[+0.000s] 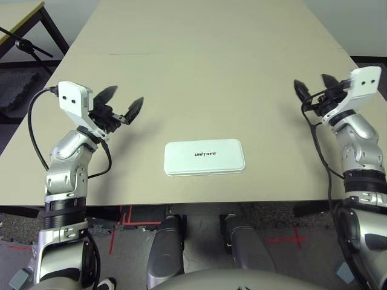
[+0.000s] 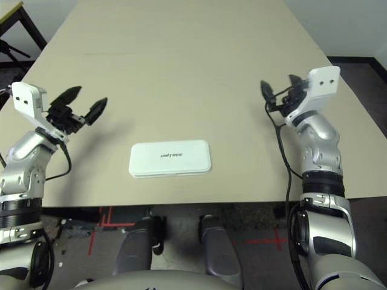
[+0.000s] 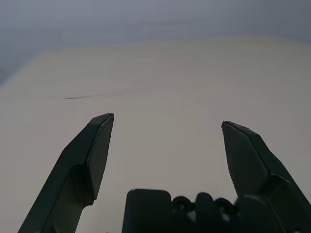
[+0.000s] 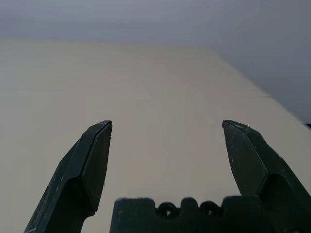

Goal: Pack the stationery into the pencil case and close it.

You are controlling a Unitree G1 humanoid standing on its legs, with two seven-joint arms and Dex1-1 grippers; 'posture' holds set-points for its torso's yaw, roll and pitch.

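Observation:
The white pencil case [image 1: 204,157] lies flat near the table's front edge with its lid down and the black "Unitree" lettering facing up. The stationery is out of view. My left gripper [image 1: 123,101] hovers above the table to the left of the case, open, with nothing between its fingers [image 3: 95,155]. Off to the right of the case, my right gripper [image 1: 314,86] is raised over the table and also open and empty, its fingers [image 4: 92,165] spread wide.
The beige table [image 1: 205,66] stretches far back behind the case. A dark stand and a second table corner [image 1: 24,24] sit off the table's left side. Red tape marks show on the floor [image 1: 284,238] below the front edge.

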